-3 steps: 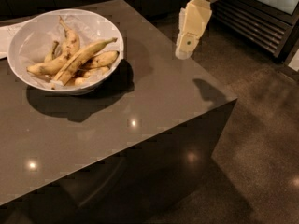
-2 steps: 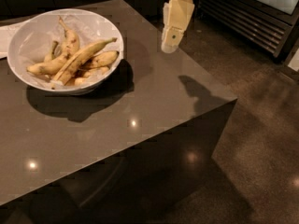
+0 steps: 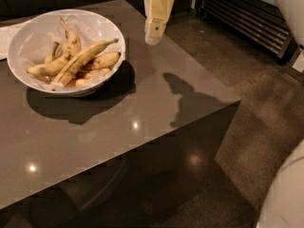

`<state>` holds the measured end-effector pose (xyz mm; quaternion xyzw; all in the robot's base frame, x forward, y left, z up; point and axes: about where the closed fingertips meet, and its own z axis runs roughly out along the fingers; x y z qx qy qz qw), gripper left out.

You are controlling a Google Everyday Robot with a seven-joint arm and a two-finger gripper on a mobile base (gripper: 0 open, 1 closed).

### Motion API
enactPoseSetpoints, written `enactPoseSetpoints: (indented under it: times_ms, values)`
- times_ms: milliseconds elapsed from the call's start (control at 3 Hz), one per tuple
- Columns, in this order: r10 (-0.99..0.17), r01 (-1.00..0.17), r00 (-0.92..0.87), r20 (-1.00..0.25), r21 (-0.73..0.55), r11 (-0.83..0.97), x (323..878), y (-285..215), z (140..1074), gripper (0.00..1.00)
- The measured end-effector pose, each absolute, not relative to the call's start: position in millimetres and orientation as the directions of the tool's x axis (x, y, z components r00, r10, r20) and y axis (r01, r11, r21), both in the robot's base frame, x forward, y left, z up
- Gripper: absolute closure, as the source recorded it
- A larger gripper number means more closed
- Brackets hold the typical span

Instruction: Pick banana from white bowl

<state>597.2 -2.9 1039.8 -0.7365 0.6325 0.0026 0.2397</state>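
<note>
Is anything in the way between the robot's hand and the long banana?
Nothing visible. The gripper hangs beside the white bowl, and the banana lies uncovered on top of the other bananas.

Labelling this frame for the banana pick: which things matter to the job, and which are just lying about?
In the job: the banana, the white bowl holding it, the gripper above the far edge of the table, right of the bowl.
Lying about: shorter bananas, white sheet at the left edge, grille top right.

Stubby spotted bananas (image 3: 103, 60) heaped at 10 o'clock on a glossy grey table (image 3: 109, 141); white paper (image 3: 5, 39) laid at 9 o'clock; slatted grille (image 3: 256, 18) at 1 o'clock.
</note>
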Motion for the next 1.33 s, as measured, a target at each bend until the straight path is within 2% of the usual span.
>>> enactPoseSetpoints:
  times_ms: [333, 1000, 1333]
  values:
    - [-0.923, -0.929, 0.209, -0.323, -0.36, -0.084, 607, 5, 1040, 0.0]
    - [-0.911, -0.922, 0.284, -0.299, -0.344, -0.175, 635, 54, 1023, 0.0]
    - [-0.913, -0.921, 0.305, -0.271, -0.328, -0.21, 644, 72, 1010, 0.16]
